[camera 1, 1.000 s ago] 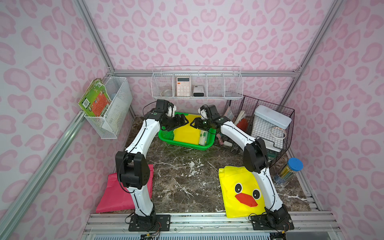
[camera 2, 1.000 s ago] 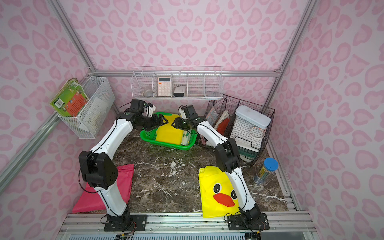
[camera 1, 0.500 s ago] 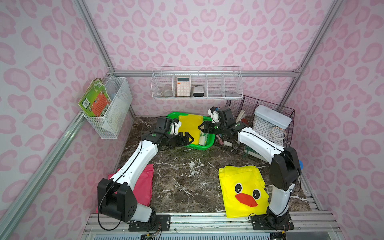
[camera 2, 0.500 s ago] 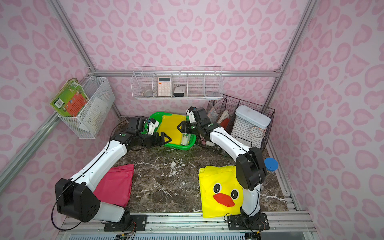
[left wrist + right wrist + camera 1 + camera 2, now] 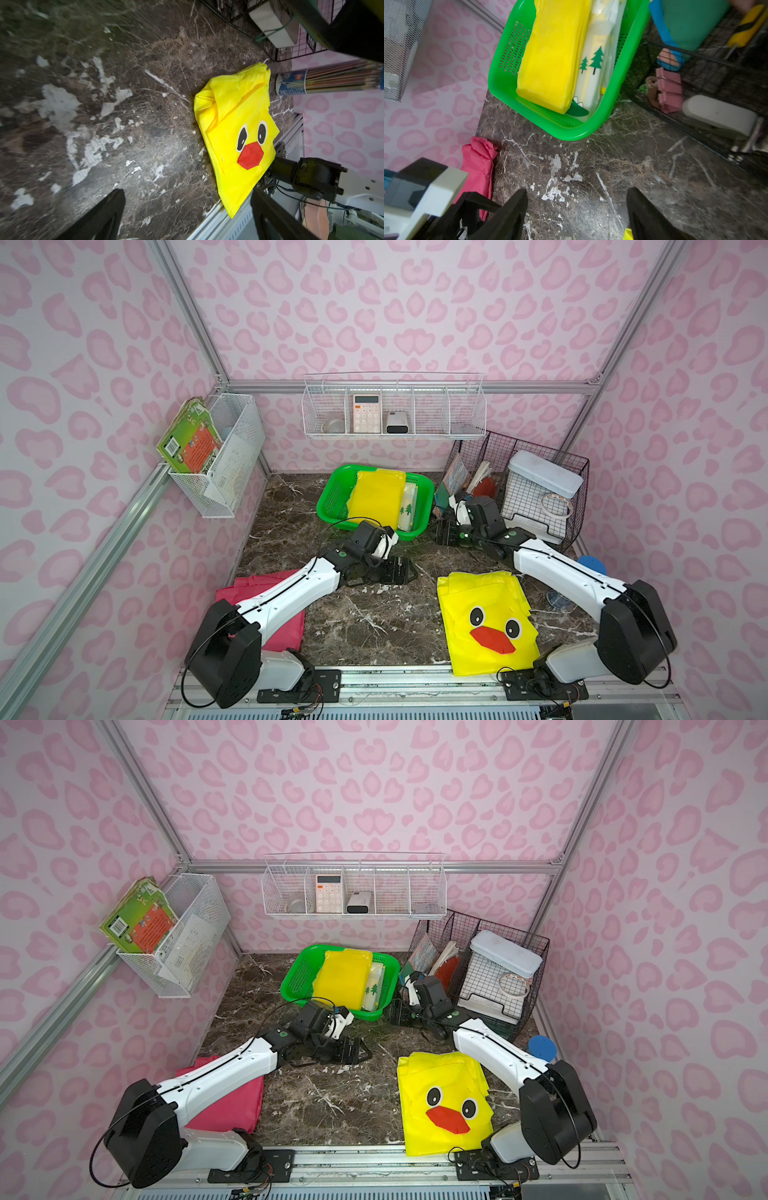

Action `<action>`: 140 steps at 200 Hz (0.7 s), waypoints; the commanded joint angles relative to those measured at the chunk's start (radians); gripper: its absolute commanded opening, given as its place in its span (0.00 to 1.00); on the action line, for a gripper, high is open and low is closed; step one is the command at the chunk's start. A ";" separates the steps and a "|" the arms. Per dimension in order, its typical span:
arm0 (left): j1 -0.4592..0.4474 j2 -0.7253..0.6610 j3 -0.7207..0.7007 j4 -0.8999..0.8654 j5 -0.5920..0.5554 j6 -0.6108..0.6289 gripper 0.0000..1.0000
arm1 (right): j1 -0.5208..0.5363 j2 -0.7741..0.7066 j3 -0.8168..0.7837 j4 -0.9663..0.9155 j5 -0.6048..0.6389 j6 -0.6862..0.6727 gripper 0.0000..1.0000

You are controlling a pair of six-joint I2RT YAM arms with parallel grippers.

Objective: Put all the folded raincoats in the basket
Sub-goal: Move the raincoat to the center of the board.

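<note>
Both arms have drawn back from the basket [image 5: 328, 506] since a second ago. The left jaws now sit low over the bare bench [image 5: 374, 614] in front of it, and the right jaws are just off its right end, near the black wire rack [image 5: 490, 448]. Each wrist view shows its jaws spread wide with nothing between them.

A plain yellow folded raincoat [image 5: 376, 497] lies inside the basket, flat, resting partly on a white packet with green trees [image 5: 596, 62]. So that one looks delivered. A second yellow raincoat with a duck face [image 5: 486, 614] lies folded on the bench near the front edge on the right, and a pink folded one [image 5: 282, 630] sits at the front left, partly under the left arm.

Judging by the sheen and soft creases, this cloth is thin, light and slick — limp rather than stiff, not fragile. Layers would likely slide and the fold fall open if lifted by one loose corner. The better hold seems to be the thick folded edge, pinching all layers, ideally from two sides at once.
</note>
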 commanded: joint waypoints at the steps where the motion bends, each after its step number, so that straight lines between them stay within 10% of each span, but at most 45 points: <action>1: -0.052 0.035 -0.009 0.127 0.008 -0.051 0.99 | -0.020 -0.065 -0.070 0.018 0.042 0.023 0.80; 140: -0.180 0.380 0.009 0.470 0.155 -0.139 0.91 | -0.161 -0.230 -0.222 -0.024 0.032 0.024 0.80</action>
